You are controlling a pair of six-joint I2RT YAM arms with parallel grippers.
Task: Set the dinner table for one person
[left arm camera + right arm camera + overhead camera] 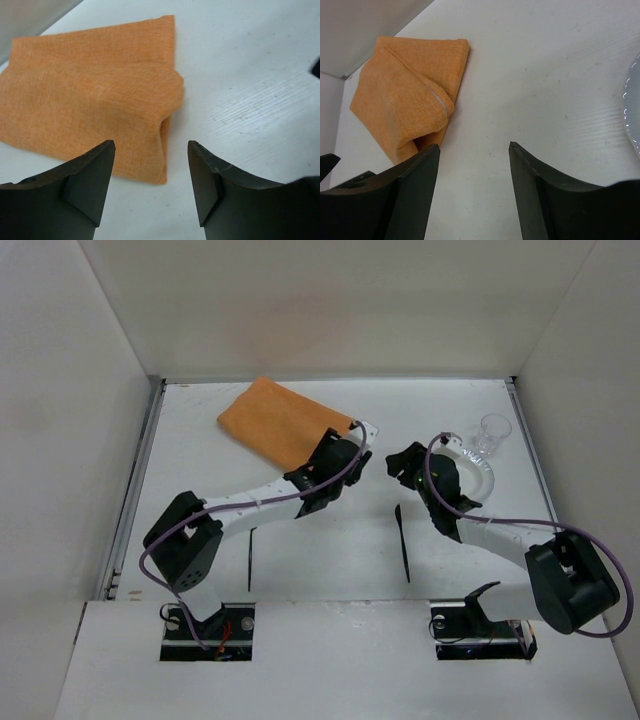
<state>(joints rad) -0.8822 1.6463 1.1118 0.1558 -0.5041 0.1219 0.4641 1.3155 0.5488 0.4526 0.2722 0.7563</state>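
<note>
Over the middle of the desk (330,575) I am holding both arms out, their tips near each other. The desk itself is lying flat and white beneath me, reaching from my bases to the far wall, with a thin metal rail (133,495) along its left edge.

I am keeping my left pincer (151,145) partly spread, its two dark fingers apart with a corner of the orange cloth showing between them; it is gripping nothing. It is hanging at the near right corner of the orange cloth (280,425), which is lying slantwise on the far left part of the desk. That corner is bunching up into a fold just beyond my fingertips.

I am holding my right pincer (474,146) wide apart and empty as well, pointing toward the cloth across bare desk. A pale plate (486,477) is sitting just right of that wrist, partly hidden by my arm, and a clear glass (493,432) is standing upright at its far rim; I cannot tell whether they are touching.

Two thin dark utensils are lying nearer my bases, one (251,558) by the left arm and one (403,542) by the right, well apart.
</note>
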